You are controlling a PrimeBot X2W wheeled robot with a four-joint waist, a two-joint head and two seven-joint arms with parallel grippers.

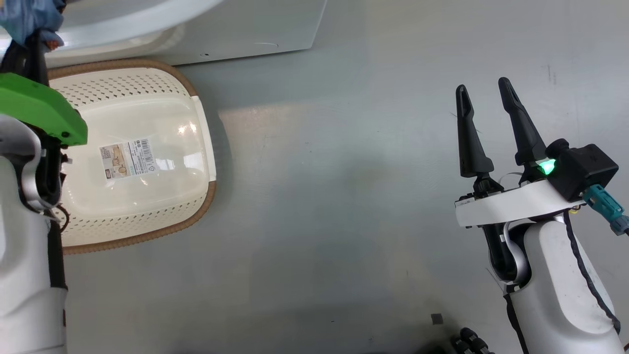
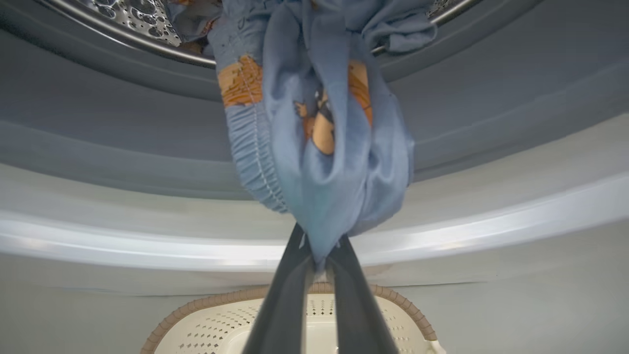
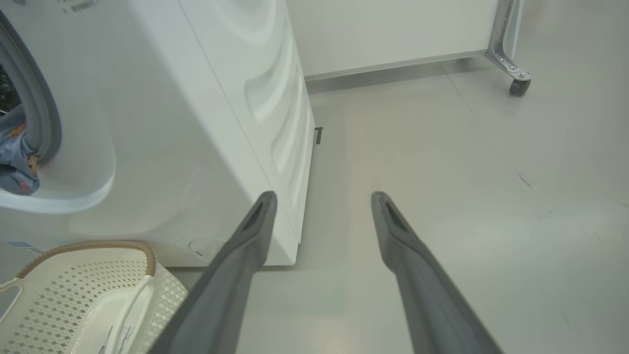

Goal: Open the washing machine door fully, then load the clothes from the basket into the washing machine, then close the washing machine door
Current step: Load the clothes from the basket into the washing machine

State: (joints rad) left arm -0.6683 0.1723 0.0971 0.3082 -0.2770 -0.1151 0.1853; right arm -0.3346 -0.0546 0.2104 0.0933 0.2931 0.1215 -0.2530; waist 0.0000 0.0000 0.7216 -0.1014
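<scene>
Pinching the clothes (image 2: 319, 187) at the mouth of the washing machine (image 3: 196, 123), the left claw (image 2: 320, 255) is clamped shut; the right claw (image 1: 482, 88) stands open.

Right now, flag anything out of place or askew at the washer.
One thing: a blue garment droops out of the drum over the gasket, not fully inside. The left gripper is shut on its hanging end. The basket stands upright, nothing spilled.
</scene>
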